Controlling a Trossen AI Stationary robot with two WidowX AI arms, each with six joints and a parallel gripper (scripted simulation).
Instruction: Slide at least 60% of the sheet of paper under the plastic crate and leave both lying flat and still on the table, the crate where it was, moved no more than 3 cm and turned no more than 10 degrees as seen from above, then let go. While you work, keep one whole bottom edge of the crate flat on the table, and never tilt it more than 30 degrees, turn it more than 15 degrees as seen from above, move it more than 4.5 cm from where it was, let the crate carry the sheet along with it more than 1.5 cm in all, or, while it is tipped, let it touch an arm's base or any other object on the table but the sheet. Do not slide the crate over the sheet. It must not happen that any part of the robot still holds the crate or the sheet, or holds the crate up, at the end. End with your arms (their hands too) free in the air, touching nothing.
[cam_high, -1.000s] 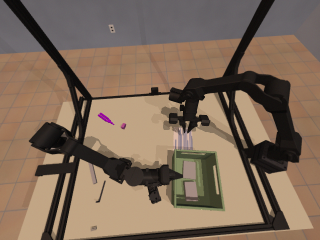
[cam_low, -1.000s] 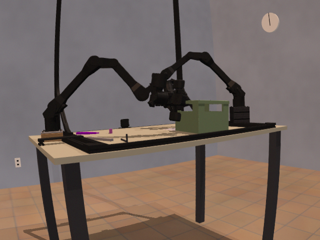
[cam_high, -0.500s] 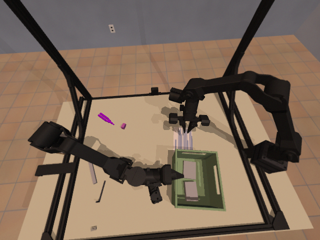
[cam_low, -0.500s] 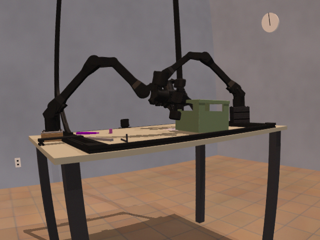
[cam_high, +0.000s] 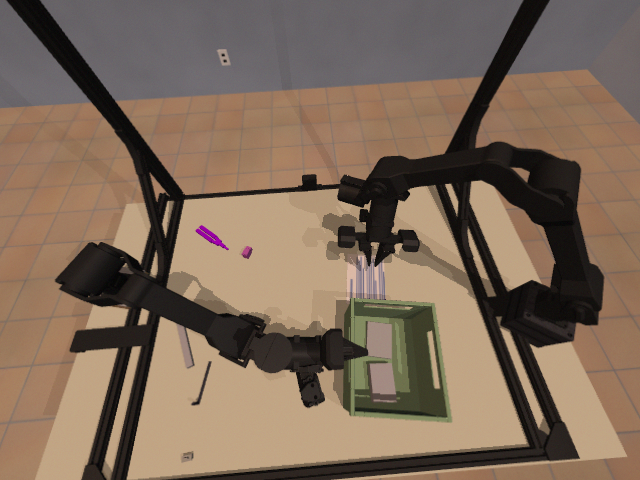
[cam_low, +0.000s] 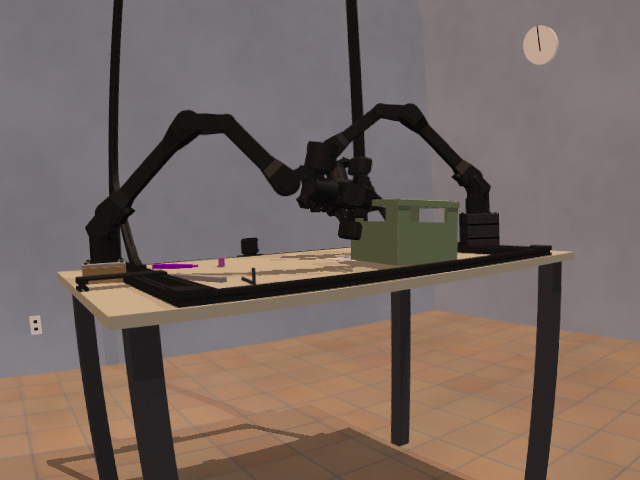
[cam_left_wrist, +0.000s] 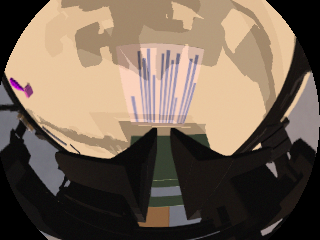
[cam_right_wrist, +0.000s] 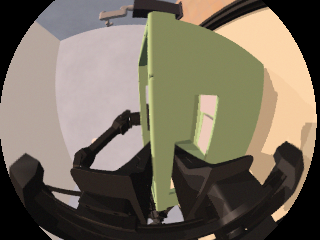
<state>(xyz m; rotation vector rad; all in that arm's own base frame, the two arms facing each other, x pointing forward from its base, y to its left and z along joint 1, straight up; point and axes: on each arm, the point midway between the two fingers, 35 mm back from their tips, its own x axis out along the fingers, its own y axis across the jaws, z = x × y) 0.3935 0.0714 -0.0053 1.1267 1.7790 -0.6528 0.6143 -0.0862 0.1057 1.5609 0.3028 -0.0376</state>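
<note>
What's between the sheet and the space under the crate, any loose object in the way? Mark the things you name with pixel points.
No loose object visible there. Only the crate's (cam_high: 395, 301) (cam_low: 429, 245) (cam_left_wrist: 167, 160) (cam_right_wrist: 230, 60) own wall faces the sheet (cam_high: 367, 281) (cam_low: 341, 258) (cam_left_wrist: 156, 95); whether its bottom edge leaves a gap, I can't tell.
</note>
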